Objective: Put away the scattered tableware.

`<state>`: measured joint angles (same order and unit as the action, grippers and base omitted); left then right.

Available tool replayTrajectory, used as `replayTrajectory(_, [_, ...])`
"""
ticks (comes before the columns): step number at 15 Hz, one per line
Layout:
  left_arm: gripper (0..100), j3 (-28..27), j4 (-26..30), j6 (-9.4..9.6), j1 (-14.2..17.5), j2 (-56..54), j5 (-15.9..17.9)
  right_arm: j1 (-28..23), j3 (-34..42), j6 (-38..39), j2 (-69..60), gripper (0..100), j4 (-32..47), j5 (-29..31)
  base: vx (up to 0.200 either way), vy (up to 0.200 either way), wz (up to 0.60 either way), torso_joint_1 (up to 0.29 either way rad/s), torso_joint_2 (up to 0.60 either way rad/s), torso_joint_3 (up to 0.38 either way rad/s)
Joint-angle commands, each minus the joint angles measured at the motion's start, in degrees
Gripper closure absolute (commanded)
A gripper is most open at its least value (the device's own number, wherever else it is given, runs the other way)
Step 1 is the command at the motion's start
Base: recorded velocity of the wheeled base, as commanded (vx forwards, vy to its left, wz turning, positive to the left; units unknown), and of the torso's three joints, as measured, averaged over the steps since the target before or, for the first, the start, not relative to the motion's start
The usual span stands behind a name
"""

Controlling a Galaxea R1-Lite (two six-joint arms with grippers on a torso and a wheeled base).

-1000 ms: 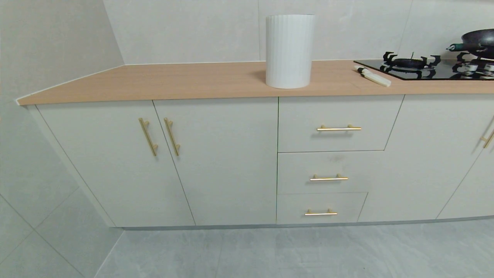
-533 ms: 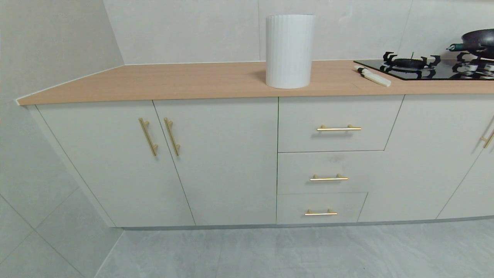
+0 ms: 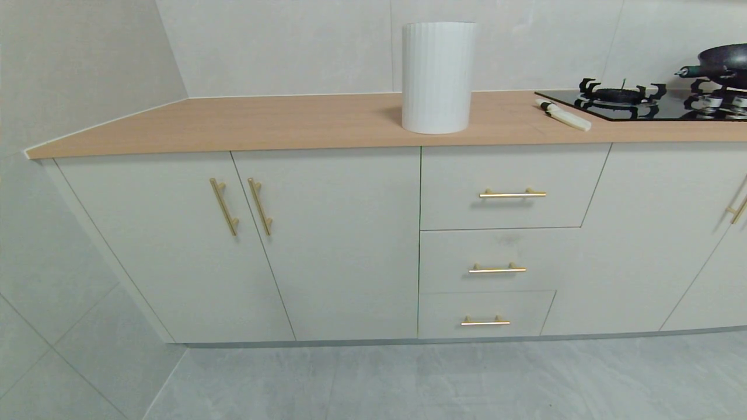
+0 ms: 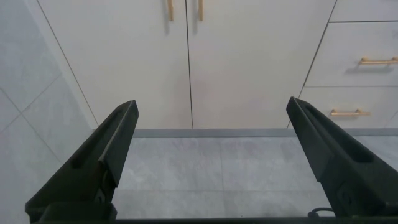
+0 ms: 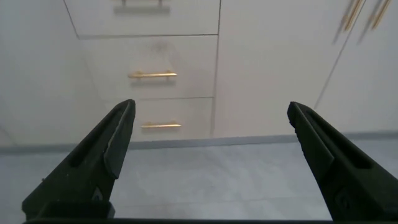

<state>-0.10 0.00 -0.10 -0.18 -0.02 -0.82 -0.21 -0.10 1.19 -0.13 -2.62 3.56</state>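
Note:
A tall white ribbed container (image 3: 436, 77) stands on the wooden countertop (image 3: 280, 122). To its right, beside the hob, lies a cream-handled utensil (image 3: 563, 114). My left gripper (image 4: 211, 109) is open and held low over the floor, facing the cabinet doors (image 4: 186, 56). Also low and open, my right gripper (image 5: 211, 109) faces the drawers (image 5: 152, 68). Nothing is between the fingers of either gripper.
A black gas hob (image 3: 648, 102) with a dark pan (image 3: 721, 61) sits at the counter's right end. Below are two doors with gold handles (image 3: 242, 205) and three drawers with gold handles (image 3: 512, 193). Grey tiled floor (image 3: 443, 379) lies before the cabinets; a wall closes the left side.

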Motion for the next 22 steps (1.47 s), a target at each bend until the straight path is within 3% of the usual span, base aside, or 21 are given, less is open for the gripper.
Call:
replayTrajectory(1, [0, 0.01, 0.0, 0.01, 0.01, 0.02, -0.06, 0.03, 0.1, 0.48, 0.22, 0, -0.1, -0.04, 0.0, 0.0, 0.0, 0.0, 0.0, 0.0])
replayTrajectory(4, [0, 0.01, 0.0, -0.08, 0.01, 0.02, -0.06, 0.03, 0.1, -2.51, 0.22, 0, -0.02, -6.99, 0.0, 0.0, 0.0, 0.0, 0.0, 0.0])
replayTrajectory(9, [0, 0.01, 0.0, 0.01, 0.01, 0.02, 0.03, -0.06, 0.01, -4.36, 0.22, 0, 0.07, -4.26, 0.0, 0.0, 0.0, 0.0, 0.0, 0.0])
replayTrajectory(12, [0, 0.01, 0.0, 0.01, 0.01, 0.02, 0.03, 0.03, 0.01, -4.62, 0.13, 0, 0.07, -6.9, 0.0, 0.0, 0.0, 0.0, 0.0, 0.0])
replayTrajectory(22, [0, 0.01, 0.0, -0.08, 0.01, 0.02, -0.06, 0.03, 0.01, -1.63, 0.22, 0, -0.19, -6.55, 0.2, 0.0, 0.0, 0.002, 0.0, 0.003])
